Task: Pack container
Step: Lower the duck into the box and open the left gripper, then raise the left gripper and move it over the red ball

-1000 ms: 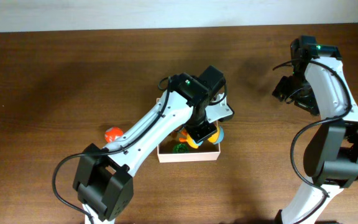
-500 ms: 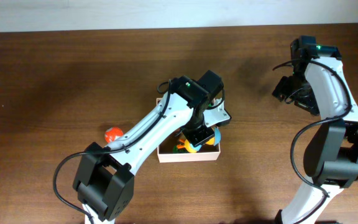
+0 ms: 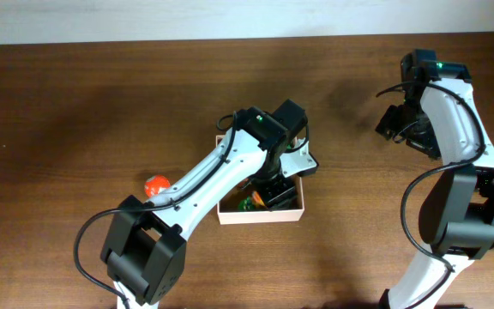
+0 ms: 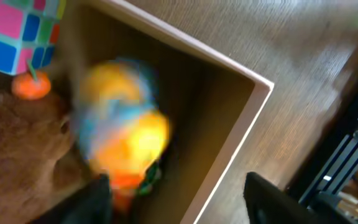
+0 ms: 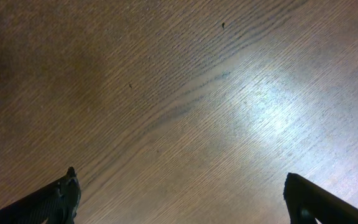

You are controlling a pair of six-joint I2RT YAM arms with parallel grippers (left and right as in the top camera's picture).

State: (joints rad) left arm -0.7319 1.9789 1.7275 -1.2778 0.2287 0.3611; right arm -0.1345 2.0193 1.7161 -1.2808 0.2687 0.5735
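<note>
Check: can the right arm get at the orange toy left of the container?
Probably not: the orange toy lies beyond the container and the left arm, far from the right claw.

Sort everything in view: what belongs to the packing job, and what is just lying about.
Job: container; yellow-blue toy and coloured cube inside it; orange toy outside, left of it, probably still to pack; left gripper, open above the container.
Lying about: only the right gripper, open over bare table.
</note>
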